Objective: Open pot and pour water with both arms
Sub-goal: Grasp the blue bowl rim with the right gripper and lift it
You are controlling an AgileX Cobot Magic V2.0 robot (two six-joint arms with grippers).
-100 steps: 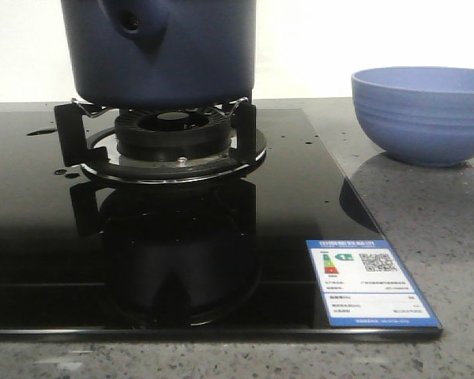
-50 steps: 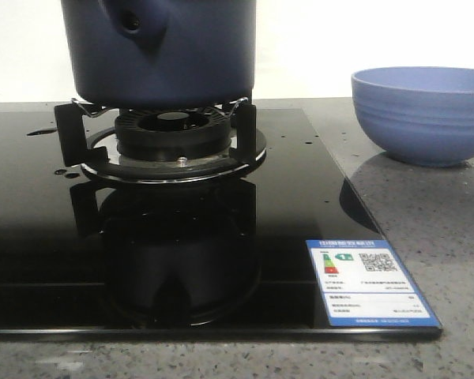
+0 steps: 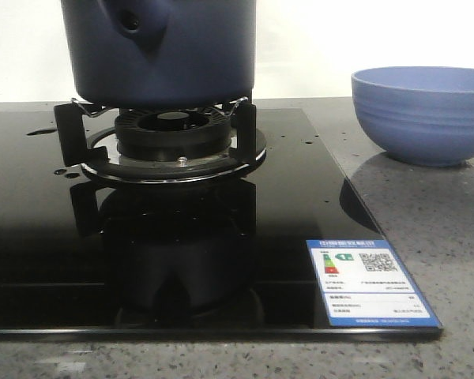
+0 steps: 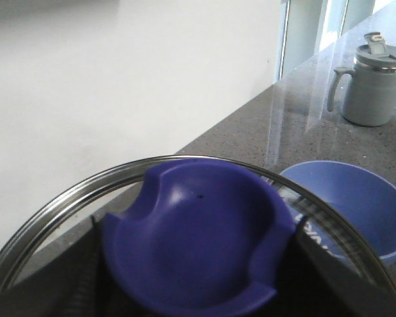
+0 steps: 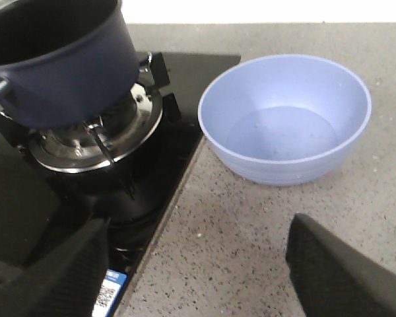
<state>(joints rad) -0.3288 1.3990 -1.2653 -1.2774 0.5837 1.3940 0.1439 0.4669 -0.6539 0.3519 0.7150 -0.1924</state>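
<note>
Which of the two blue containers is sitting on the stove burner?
The dark navy pot sits on the burner's metal supports. The lighter blue bowl stands off the stove, on the grey counter to the right.

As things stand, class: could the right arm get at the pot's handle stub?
Probably yes. The right gripper hangs open above bare counter near the bowl, nothing standing between it and the pot; the stub's near side isn't shown.

Grey speckled stone surface (image 3: 426, 221). Set on it at left, a glossy black glass hob (image 3: 31, 237) whose front edge runs near the surface's front edge. The periwinkle ribbed bowl (image 3: 421, 114) rests directly on the surface, just beside the hob's right edge. Farther along, a grey lidded mug (image 4: 371, 82) stands on the surface, apparently well apart from the bowl.
</note>
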